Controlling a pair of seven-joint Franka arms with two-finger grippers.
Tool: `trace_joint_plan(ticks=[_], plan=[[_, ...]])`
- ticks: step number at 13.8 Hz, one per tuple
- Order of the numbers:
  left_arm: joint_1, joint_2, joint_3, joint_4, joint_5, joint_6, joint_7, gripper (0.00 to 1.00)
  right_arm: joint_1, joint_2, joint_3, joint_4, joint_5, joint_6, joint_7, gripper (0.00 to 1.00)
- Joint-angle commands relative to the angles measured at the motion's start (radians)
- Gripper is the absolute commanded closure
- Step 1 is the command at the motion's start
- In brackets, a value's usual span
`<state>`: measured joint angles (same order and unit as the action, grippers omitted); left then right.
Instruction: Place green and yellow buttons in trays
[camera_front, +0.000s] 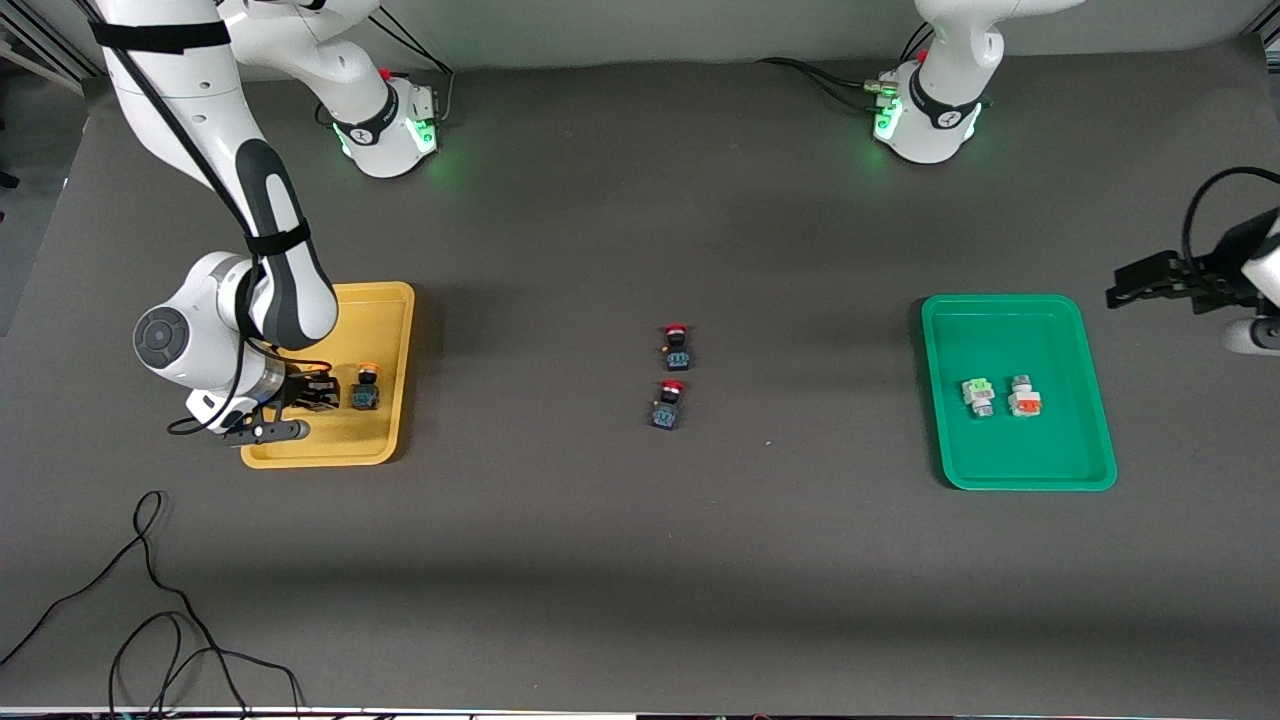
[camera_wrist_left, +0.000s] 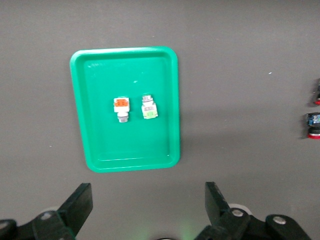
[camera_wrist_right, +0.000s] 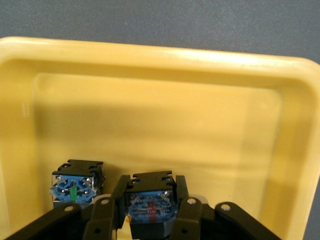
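Observation:
The mustard yellow tray (camera_front: 396, 340) lies at the right arm's end of the table; its wall shows in the right wrist view (camera_wrist_right: 150, 57). My right gripper (camera_front: 316, 392) is low inside it, shut on a black-bodied button (camera_wrist_right: 150, 197) held between its fingers. A second black-bodied button with a yellow-orange cap (camera_front: 365, 387) stands beside it in the tray (camera_wrist_right: 75, 184). The bright green tray (camera_front: 1085, 450) (camera_wrist_left: 125, 164) holds a whitish button with a pale green end (camera_front: 978, 393) (camera_wrist_left: 148, 106). My left gripper (camera_front: 1150, 283) (camera_wrist_left: 147, 205) is open and empty, up beside the green tray.
A whitish button with an orange-red end (camera_front: 1023, 398) (camera_wrist_left: 121, 108) also lies in the green tray. Two black buttons with red caps (camera_front: 677, 345) (camera_front: 668, 404) stand mid-table. Black cables (camera_front: 150, 620) trail near the front edge at the right arm's end.

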<state>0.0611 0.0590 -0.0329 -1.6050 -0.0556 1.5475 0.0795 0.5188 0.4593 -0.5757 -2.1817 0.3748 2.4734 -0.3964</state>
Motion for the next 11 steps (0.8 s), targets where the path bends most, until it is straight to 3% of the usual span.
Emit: trace_joint_plan(ticks=[1, 2, 3, 7, 11], plan=[[-0.07, -0.022, 0.018, 0.01, -0.001, -0.021, -0.064, 0.0, 0.01, -0.002, -0.009, 0.005, 0.03, -0.016, -0.01, 0.94], [-0.076, -0.028, 0.018, 0.01, 0.0, -0.021, -0.084, 0.0, 0.009, -0.002, -0.01, 0.01, 0.032, -0.03, -0.01, 0.42], [-0.086, -0.031, 0.018, 0.011, 0.0, -0.024, -0.089, 0.0, 0.003, -0.008, -0.01, 0.011, 0.032, -0.037, -0.01, 0.02], [-0.084, -0.041, 0.013, 0.011, 0.0, -0.029, -0.078, 0.0, 0.013, -0.069, -0.015, 0.061, 0.032, -0.129, 0.005, 0.0], [-0.081, -0.047, 0.013, 0.013, 0.0, -0.041, -0.073, 0.0, 0.013, -0.091, -0.079, 0.3, 0.024, -0.495, 0.027, 0.0]])
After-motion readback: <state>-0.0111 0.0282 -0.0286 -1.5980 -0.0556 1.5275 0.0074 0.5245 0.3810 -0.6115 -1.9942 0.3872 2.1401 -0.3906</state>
